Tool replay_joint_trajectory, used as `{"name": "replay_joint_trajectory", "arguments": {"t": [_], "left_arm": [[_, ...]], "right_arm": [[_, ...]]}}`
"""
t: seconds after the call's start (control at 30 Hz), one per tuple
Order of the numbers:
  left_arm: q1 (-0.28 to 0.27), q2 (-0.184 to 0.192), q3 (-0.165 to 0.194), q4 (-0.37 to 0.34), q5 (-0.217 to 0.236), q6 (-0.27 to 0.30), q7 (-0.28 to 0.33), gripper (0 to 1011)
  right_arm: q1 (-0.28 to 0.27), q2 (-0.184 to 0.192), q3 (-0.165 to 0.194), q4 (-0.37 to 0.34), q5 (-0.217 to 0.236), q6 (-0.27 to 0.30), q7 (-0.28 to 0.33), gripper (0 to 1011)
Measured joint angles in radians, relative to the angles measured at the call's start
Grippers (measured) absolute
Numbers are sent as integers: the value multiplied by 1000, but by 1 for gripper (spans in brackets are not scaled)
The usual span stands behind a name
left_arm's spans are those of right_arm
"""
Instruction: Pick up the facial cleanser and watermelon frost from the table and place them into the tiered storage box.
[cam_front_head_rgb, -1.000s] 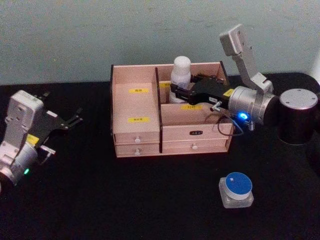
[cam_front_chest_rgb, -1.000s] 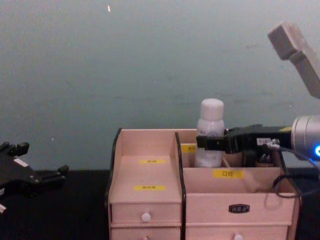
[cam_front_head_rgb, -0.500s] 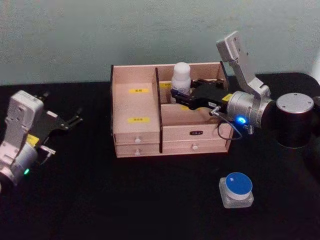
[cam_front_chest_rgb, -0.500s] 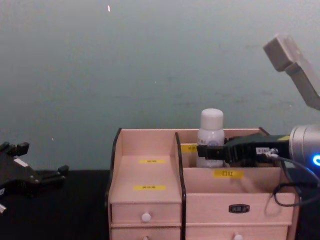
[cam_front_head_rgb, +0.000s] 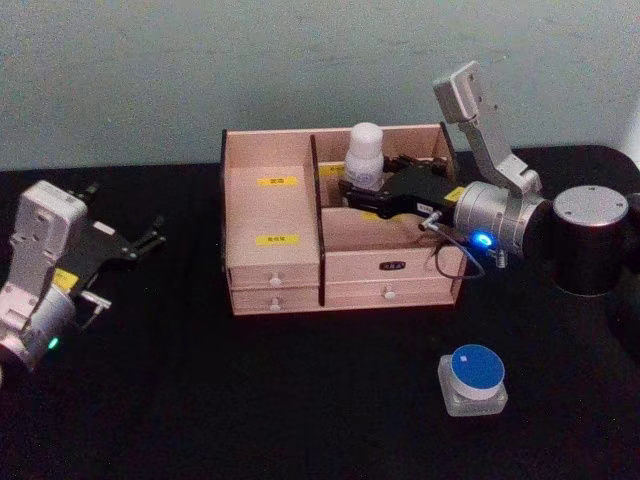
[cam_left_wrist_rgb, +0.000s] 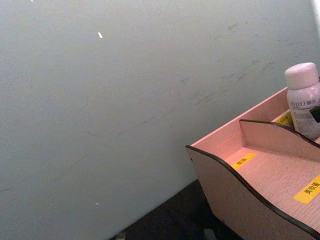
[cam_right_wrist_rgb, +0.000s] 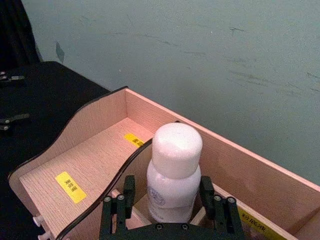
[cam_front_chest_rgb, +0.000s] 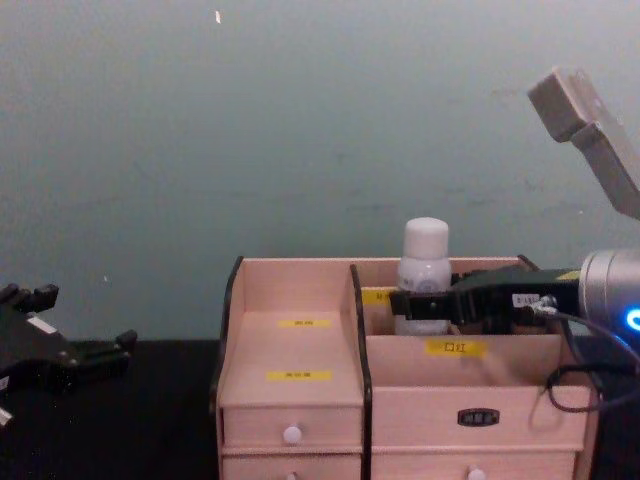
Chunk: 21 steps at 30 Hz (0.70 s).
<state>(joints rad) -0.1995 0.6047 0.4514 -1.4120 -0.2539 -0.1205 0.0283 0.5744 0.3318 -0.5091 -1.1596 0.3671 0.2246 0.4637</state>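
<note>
- Head view: right claw (cam_front_head_rgb: 352, 192) releases white, dome-capped facial cleanser (cam_front_head_rgb: 366, 145) upright in rear compartment of tiered storage box (cam_front_head_rgb: 250, 215); left claw (cam_front_head_rgb: 155, 235) spread over black surface (cam_front_head_rgb: 250, 400).
- Right wrist view: facial cleanser smooth-sided, box walls pale grained wood.

Facial cleanser bottle (cam_right_wrist_rgb: 174, 175) between open pincer (cam_right_wrist_rgb: 168, 194) fingers, inside box (cam_right_wrist_rgb: 100, 165)
</note>
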Motion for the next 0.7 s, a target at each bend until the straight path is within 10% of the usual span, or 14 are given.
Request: {"name": "replay_joint_trajectory", "arguments": {"t": [0.27, 0.7], "left_arm": [[0, 0, 0, 0, 0, 0, 0, 1001], [0, 0, 0, 0, 0, 0, 0, 1001]], "right_arm": [[0, 1, 0, -1, 1, 0, 0, 998], [0, 1, 0, -1, 2, 1, 0, 1000]]}}
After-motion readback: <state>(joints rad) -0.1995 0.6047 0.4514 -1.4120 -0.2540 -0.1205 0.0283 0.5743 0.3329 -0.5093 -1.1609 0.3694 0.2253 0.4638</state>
